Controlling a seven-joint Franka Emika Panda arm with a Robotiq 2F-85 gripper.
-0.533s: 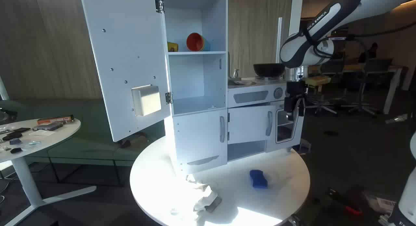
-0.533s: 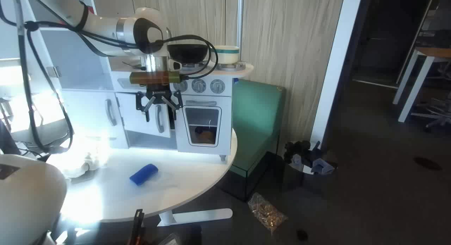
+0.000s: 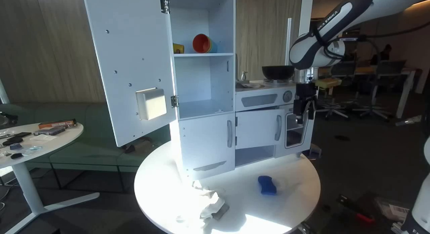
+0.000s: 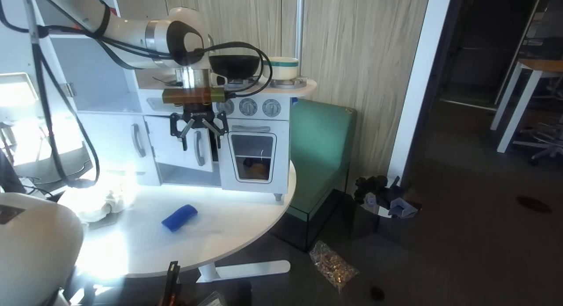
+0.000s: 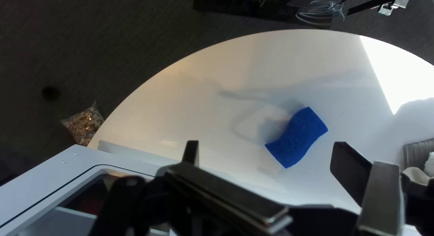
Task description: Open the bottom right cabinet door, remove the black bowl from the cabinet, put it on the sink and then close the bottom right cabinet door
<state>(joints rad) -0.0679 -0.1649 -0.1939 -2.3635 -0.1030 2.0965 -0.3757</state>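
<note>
Well, cabinet door (image 3: 257, 129) slightly ajar, gripper (image 4: 201, 142) spread wide

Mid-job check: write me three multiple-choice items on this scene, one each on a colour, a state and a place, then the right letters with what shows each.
1. What colour is the sponge on the round table?
A. Yellow
B. Blue
C. Red

2. How is the gripper?
A. Open, empty
B. Shut on the sponge
C. Shut, empty

3. Where is the pot with the teal band?
A. On the round table
B. In the gripper
C. On a burner

1: B, it is blue in all three views.
2: A, its jaws stand wide apart in the wrist view, with nothing gripped.
3: C, an exterior view shows it standing over the burner.
</note>
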